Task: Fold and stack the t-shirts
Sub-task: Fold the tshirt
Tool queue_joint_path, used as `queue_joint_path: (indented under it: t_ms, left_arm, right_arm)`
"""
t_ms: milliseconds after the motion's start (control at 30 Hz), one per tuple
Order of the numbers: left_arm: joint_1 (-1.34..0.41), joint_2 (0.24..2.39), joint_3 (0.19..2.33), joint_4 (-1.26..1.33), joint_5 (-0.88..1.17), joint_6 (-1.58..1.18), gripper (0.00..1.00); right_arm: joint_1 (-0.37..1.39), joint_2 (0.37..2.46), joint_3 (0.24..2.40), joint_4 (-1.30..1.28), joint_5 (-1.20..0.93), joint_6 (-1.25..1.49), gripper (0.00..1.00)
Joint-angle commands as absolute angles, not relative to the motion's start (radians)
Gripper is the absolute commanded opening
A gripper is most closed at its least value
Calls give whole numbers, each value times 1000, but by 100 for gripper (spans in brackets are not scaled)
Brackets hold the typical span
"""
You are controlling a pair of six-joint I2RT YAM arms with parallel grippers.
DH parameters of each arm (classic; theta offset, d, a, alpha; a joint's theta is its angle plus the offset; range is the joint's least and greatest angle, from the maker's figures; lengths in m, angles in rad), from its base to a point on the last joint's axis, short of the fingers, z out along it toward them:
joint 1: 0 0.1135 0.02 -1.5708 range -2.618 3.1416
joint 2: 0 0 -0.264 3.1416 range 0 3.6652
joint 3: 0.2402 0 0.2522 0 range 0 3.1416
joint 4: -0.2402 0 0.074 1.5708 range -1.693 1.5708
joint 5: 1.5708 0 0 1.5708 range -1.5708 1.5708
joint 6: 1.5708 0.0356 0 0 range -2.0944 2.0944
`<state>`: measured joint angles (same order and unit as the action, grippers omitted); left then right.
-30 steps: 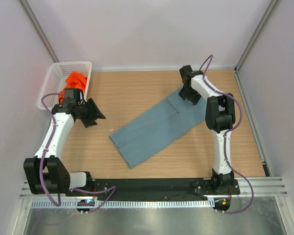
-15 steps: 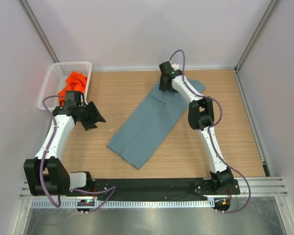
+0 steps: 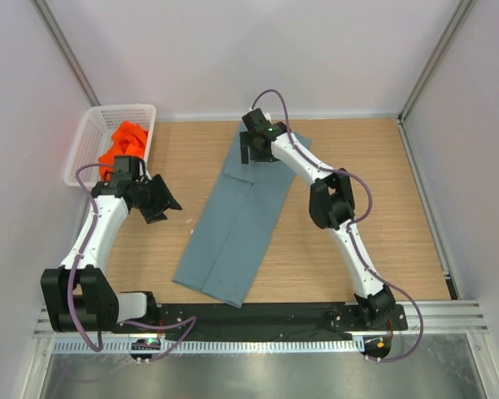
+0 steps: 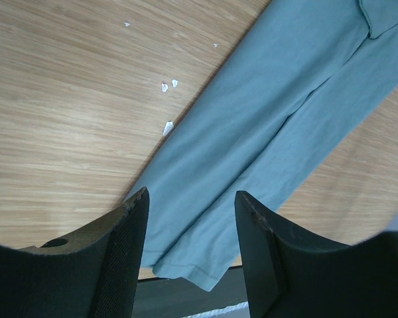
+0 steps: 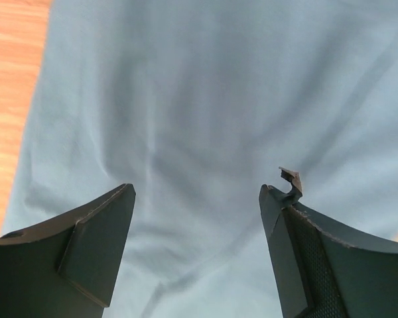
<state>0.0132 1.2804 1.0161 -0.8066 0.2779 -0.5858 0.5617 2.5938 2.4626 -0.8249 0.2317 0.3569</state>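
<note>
The grey-blue t-shirt (image 3: 229, 224) lies flat on the table (image 3: 382, 224) as a long folded strip. Its near hem now sits close to the arm bases, and the strip runs almost straight away from them. A second ago it lay slanted, with its far end well out to the right, so that end has swung leftward.

To the left of the shirt's middle, the left gripper (image 3: 162, 202) hangs where it was before. Its jaws are partly spread and hold nothing. Its wrist view looks past them (image 4: 191, 195) at the shirt's left edge (image 4: 278, 99) and a few white scraps (image 4: 166, 86) on the wood.

At the shirt's far end, the right gripper (image 3: 256, 151) has swept in from the right along with the cloth. Its jaws (image 5: 196, 191) have widened and stand far apart above the fabric (image 5: 199, 86), gripping nothing.

Far left of the shirt, the orange t-shirt (image 3: 126, 137) stays bunched in the basket (image 3: 83, 145).
</note>
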Motion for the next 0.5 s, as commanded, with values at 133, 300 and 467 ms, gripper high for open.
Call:
queue_joint_path:
  t_ms: [133, 300, 467]
  left_arm:
    - [8, 1261, 1043, -808, 290, -568, 56]
    - [9, 1261, 1077, -830, 288, -572, 56]
    - [9, 1246, 1078, -841, 287, -580, 56]
  right_arm:
    - [606, 2245, 2078, -921, 143, 359, 84]
    - [661, 2169, 1855, -850, 190, 359, 84]
    - [661, 2164, 1781, -805, 219, 374, 83]
